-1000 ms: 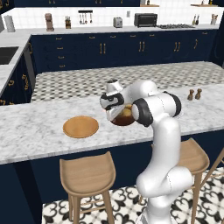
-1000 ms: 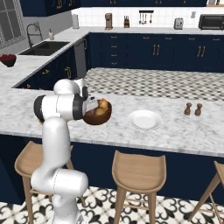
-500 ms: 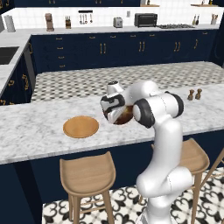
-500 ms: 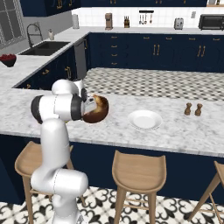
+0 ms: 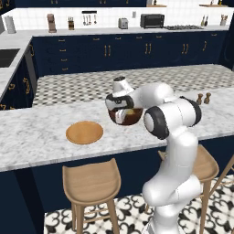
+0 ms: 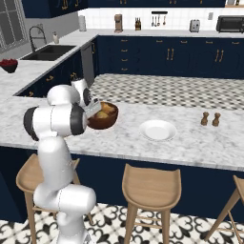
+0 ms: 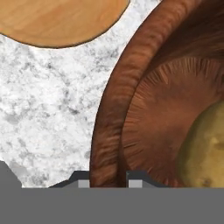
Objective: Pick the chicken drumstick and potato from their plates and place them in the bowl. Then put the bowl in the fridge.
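Marble island counter carries the bowl with the potato inside, and the gripper is pinched on its near wall (one finger inside, one outside), so the bowl hangs off to one side of the claw for lifting.

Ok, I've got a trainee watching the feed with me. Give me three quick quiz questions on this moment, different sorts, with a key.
1. True or false: both plates, the wooden plate and the white plate, are bare.
2. What do the jaws of the gripper straddle? A) the bowl rim B) the wooden plate C) a stool
3. Fill in: the yellowish potato lies inside the ____.

Key: 1 true; 2 A; 3 bowl
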